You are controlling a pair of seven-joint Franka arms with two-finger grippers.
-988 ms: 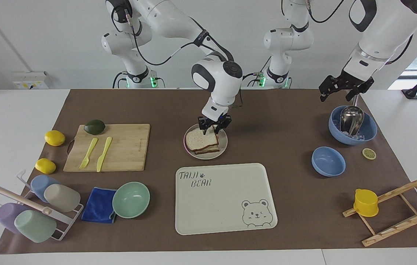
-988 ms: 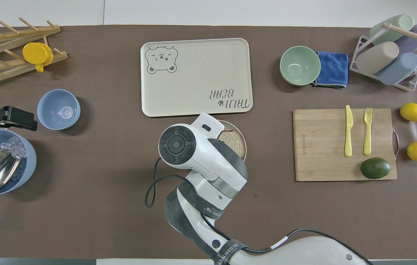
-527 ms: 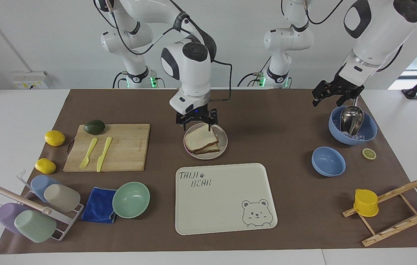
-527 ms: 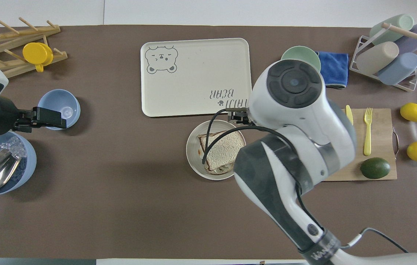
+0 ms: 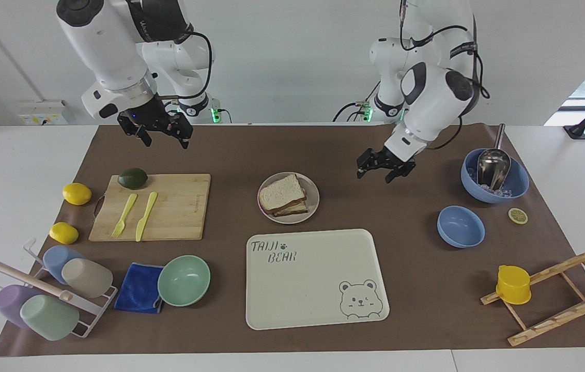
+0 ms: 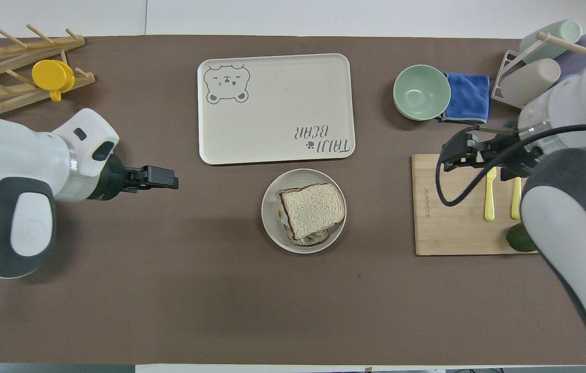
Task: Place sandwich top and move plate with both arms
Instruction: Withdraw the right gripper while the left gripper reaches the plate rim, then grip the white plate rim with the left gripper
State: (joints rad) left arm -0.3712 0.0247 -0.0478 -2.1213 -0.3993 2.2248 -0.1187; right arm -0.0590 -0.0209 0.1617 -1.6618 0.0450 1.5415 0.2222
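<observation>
1. I see the brown-covered tabletop (image 5: 401, 289) carrying everything.
2. The two white jointed arms are both raised: the right gripper (image 5: 156, 132) hangs over the rectangular wooden cutting board (image 5: 179, 206), and the left gripper (image 5: 385, 169) hangs over bare brown cover between the plate and the large blue bowl with a metal scoop (image 5: 517, 183).
3. The rectangular cream bear tray (image 5: 318, 305) lies just beside the plate, farther from the robots.
4. The small round beige-grey plate (image 5: 314, 195) sits mid-tabletop, touched by neither gripper.
5. The sandwich top, a square pale bread slice with brown crust (image 5: 281, 192), rests on the stacked sandwich on that plate.
6. Both grippers' fingers stand apart, holding nothing.
</observation>
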